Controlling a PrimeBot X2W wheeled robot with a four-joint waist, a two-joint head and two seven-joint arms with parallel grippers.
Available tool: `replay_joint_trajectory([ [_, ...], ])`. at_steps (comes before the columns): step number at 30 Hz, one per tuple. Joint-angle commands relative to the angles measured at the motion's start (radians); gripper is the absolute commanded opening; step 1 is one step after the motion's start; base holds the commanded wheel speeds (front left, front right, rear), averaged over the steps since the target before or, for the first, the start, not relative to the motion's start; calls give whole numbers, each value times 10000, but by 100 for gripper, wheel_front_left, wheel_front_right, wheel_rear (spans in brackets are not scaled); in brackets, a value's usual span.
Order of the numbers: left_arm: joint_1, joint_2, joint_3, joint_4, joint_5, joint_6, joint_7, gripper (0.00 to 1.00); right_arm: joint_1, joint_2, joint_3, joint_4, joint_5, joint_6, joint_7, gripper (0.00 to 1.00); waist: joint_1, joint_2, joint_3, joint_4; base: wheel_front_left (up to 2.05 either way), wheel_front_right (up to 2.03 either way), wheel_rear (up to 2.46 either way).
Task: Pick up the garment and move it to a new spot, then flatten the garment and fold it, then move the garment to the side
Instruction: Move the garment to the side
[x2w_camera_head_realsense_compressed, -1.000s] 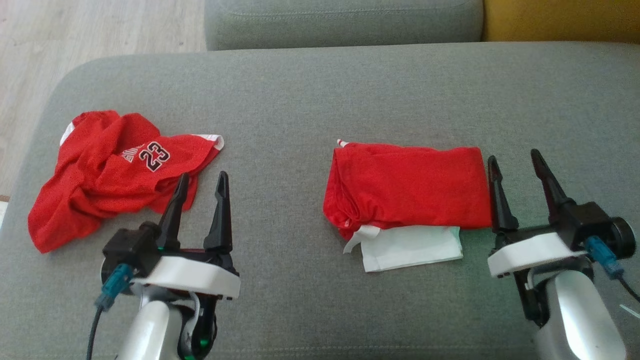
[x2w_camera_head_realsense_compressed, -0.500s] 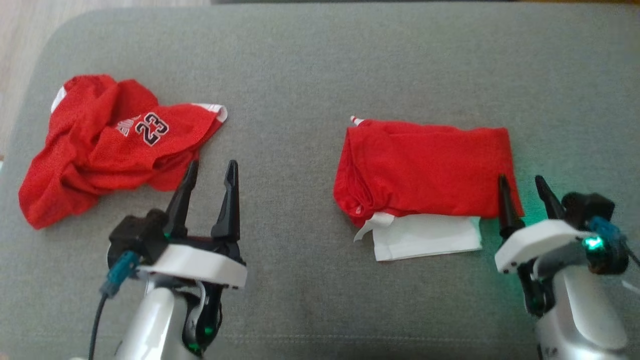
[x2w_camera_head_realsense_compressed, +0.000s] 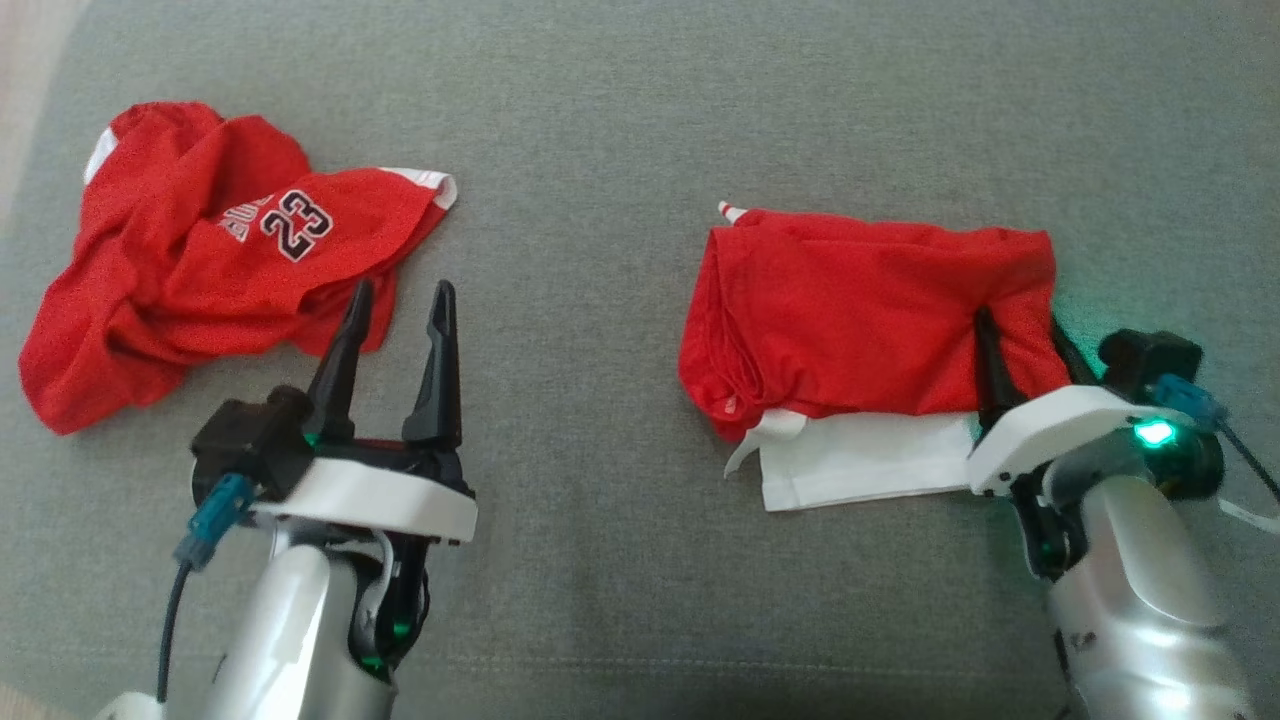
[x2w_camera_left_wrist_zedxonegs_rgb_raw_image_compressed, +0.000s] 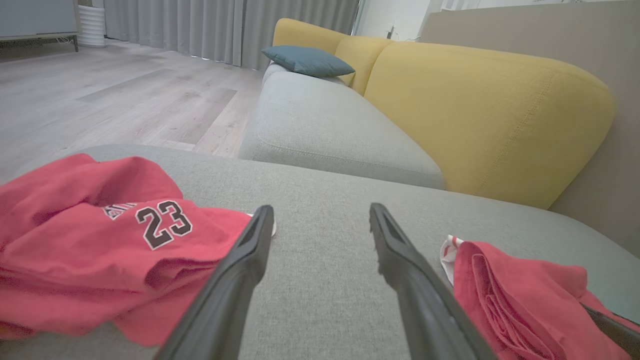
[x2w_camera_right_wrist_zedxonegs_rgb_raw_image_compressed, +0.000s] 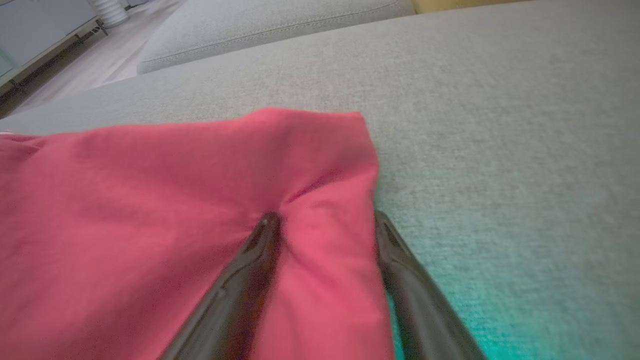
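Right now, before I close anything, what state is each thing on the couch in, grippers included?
Red garment, folded, lying flat, right edge puckered between the right gripper's fingers.
Jersey, crumpled, unfolded, lying loose.
White cloth, flat, partly under the red garment.
Left gripper, open, empty, near the jersey's edge.
Right gripper, open, straddling the red garment's right edge, not closed on it.

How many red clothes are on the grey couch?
2. A crumpled jersey with number 23 lies on the left; a folded red garment lies on the right, over a white cloth. More could hide inside the folds.
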Motion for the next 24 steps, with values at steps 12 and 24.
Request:
replay_joint_trajectory([
  [12,-607,85,495,-338,209,-99,-53,100,-1310,-1227,441,-616,-1768,65,-459,0,0,0,200,-721,0,0,0],
  [24,-724,85,485,-377,156,-189,-53,100,-2018,-3612,-756,-529,-2618,65,-74,0,0,0,475,-817,0,0,0],
])
